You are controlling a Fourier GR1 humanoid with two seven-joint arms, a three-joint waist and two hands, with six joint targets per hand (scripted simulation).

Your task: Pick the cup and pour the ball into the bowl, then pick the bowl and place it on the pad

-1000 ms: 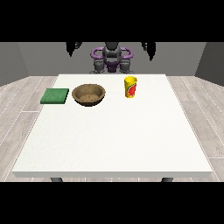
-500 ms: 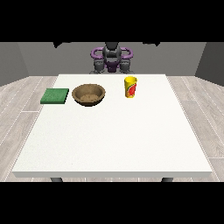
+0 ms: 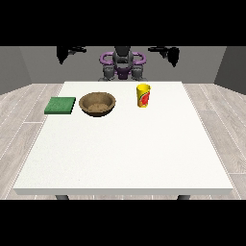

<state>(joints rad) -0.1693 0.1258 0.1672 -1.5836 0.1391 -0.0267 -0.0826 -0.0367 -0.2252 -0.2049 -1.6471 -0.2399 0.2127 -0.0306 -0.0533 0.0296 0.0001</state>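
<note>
Plainly unmarked save a red patch, the yellow cup (image 3: pixel 143 95) stands right of the wooden bowl (image 3: pixel 97 103) and green pad (image 3: pixel 60 105) on the table (image 3: pixel 125 149); both raised hands' (image 3: pixel 61 54) (image 3: pixel 172 54) finger state cannot be told.

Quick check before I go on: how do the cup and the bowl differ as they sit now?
The cup is yellow with a red mark, tall and narrow; the bowl is brown, low and wide. The cup stands toward the view's right, the bowl left of it beside the green pad. Both are upright on the table, untouched by either hand.

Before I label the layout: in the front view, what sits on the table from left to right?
Green pad → brown bowl → yellow cup.
</note>
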